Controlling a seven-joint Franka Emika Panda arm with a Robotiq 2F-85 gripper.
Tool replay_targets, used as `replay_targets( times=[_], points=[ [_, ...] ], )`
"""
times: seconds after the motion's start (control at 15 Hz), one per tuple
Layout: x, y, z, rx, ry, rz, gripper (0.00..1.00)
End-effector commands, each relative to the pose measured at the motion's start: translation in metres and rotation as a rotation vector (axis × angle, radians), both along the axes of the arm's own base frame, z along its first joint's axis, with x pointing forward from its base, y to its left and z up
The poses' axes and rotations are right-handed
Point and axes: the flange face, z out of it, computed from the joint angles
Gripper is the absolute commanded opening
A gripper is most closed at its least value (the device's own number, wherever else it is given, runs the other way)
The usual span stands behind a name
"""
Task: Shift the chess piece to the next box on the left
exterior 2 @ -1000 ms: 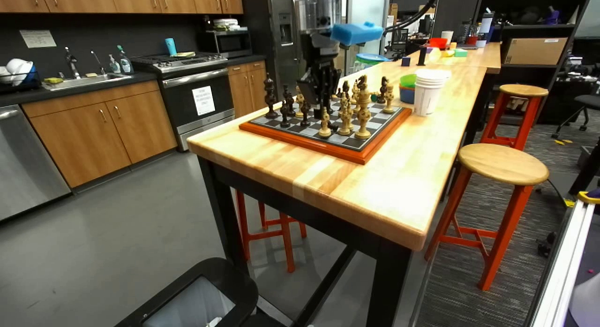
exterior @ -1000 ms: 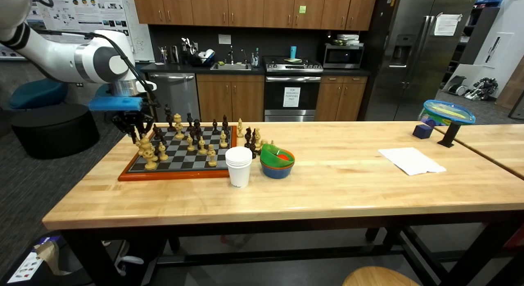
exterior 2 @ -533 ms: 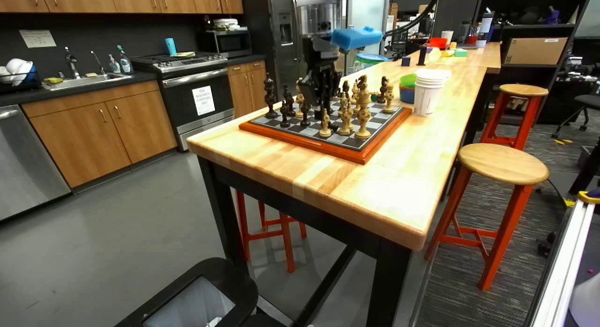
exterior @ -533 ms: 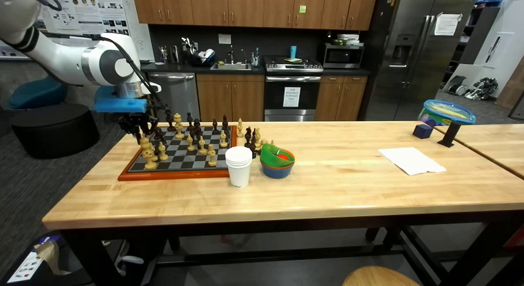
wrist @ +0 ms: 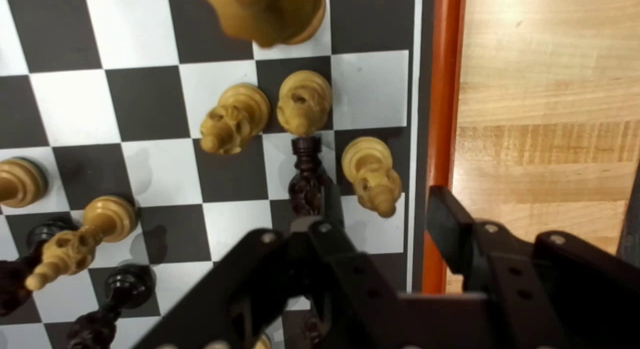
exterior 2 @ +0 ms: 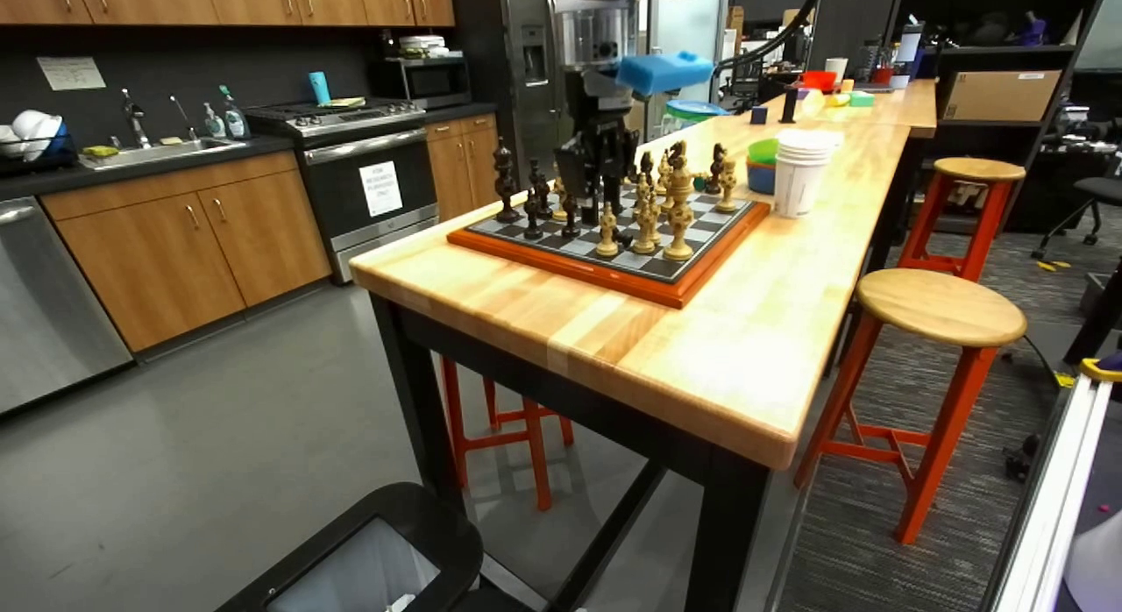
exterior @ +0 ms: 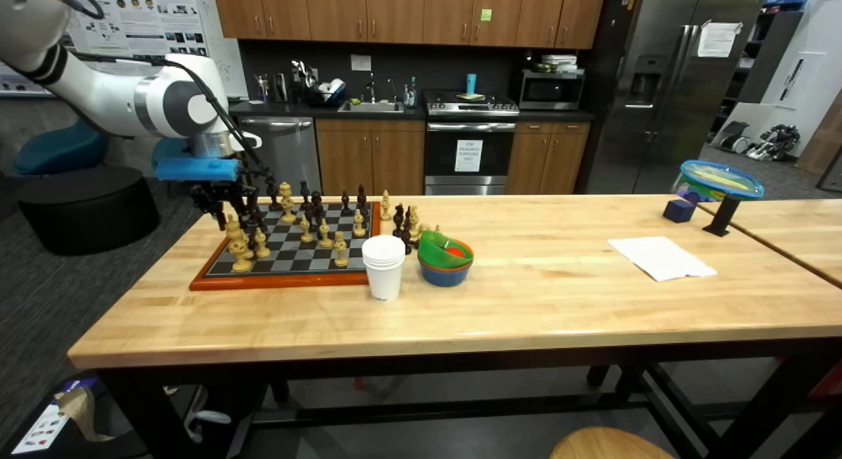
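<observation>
The chessboard [exterior: 283, 281] with its red-brown rim also shows in an exterior view [exterior 2: 570, 268]. A light chess piece [wrist: 371, 169] stands on a dark square in the edge column in the wrist view; it also shows in an exterior view [exterior 2: 607, 232]. My gripper [wrist: 385, 191] is open and low over the board, one finger on each side of this piece's head, with gaps. The gripper shows in both exterior views [exterior: 231, 221] [exterior 2: 600, 207]. A dark piece [wrist: 306, 184] appears to lie on its side beside the left finger, which partly covers it.
Other light pieces [wrist: 304, 101] [wrist: 237, 116] stand close by, and a tall light piece [wrist: 270, 16] rises near the top. Dark pieces [wrist: 127, 286] stand farther left. White cups [exterior: 384, 268] and coloured bowls [exterior: 446, 273] are beside the board.
My gripper has moved slightly right and down in an exterior view. Its fingers look wider apart now. The pieces have not visibly moved.
</observation>
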Motion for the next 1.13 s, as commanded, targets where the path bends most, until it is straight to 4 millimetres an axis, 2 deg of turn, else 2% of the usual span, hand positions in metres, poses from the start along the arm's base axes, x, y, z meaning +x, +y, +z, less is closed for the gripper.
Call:
replay_targets(
  times=[0.0, 0.2, 0.4, 0.6, 0.8, 0.87, 0.93, 1.07],
  points=[
    [-0.017, 0.005, 0.03, 0.015, -0.05, -0.008, 0.79],
    [-0.056, 0.015, 0.071, 0.012, -0.088, 0.013, 0.98],
    [-0.097, 0.023, 0.107, 0.007, -0.083, 0.054, 1.0],
    [-0.151, 0.028, 0.143, -0.004, -0.045, 0.108, 1.0],
    [-0.201, 0.021, 0.172, 0.017, -0.018, 0.155, 1.0],
    [-0.212, 0.018, 0.178, 0.028, -0.019, 0.154, 1.0],
    [-0.184, 0.025, 0.17, -0.004, -0.005, 0.129, 1.0],
    [-0.205, 0.019, 0.182, 0.009, -0.022, 0.136, 1.0]
  ],
)
